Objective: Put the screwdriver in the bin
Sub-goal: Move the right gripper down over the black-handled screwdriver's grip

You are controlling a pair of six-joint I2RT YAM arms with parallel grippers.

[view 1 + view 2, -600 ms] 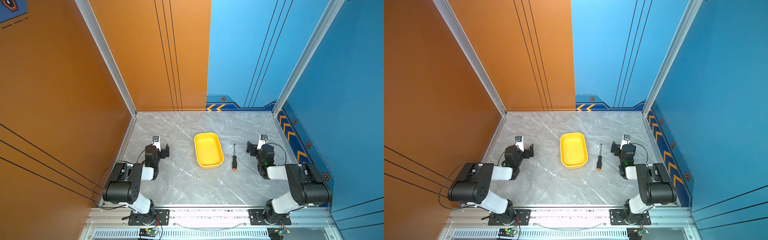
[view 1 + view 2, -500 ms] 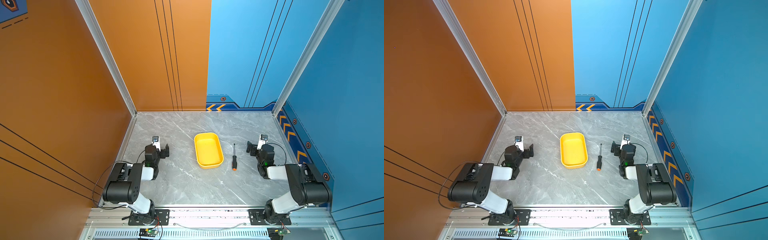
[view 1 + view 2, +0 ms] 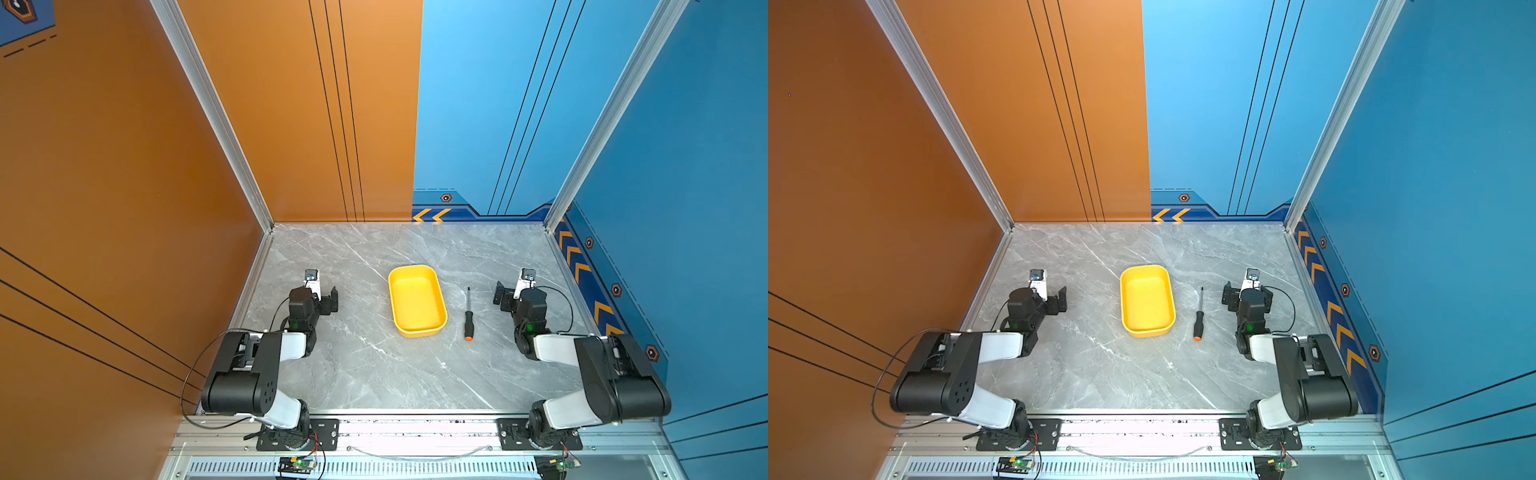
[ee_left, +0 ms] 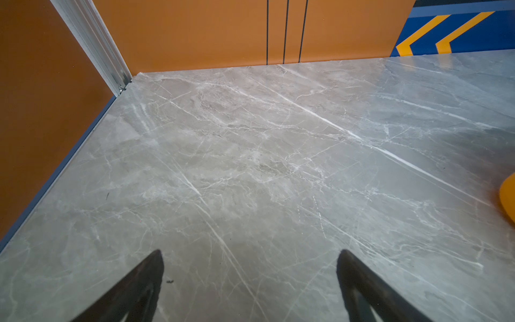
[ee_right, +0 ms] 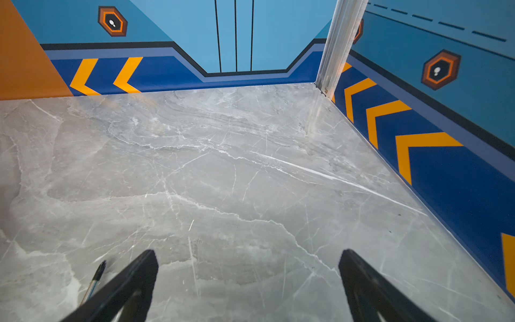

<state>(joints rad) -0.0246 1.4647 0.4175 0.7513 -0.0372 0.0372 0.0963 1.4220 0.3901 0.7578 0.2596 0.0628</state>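
Observation:
The yellow bin (image 3: 419, 331) (image 3: 1148, 331) sits mid-table with nothing in it. The screwdriver (image 3: 468, 320) (image 3: 1198, 322) lies flat on the marble just right of the bin, apart from it, orange-red cap toward the front edge. My right gripper (image 3: 511, 291) (image 3: 1239, 291) rests low, right of the screwdriver, open and holding nothing. In the right wrist view the right gripper (image 5: 249, 252) frames bare marble, and the screwdriver's shaft tip (image 5: 96, 276) shows beside one finger. My left gripper (image 3: 322, 293) (image 3: 1050, 293) (image 4: 250, 252) is open over bare marble, left of the bin; a bin corner (image 4: 508, 198) shows at the frame edge.
The grey marble tabletop (image 3: 374, 374) is walled by orange panels on the left and back left, and blue panels on the back right and right. Both arm bases sit on the metal rail (image 3: 415, 428) along the front edge.

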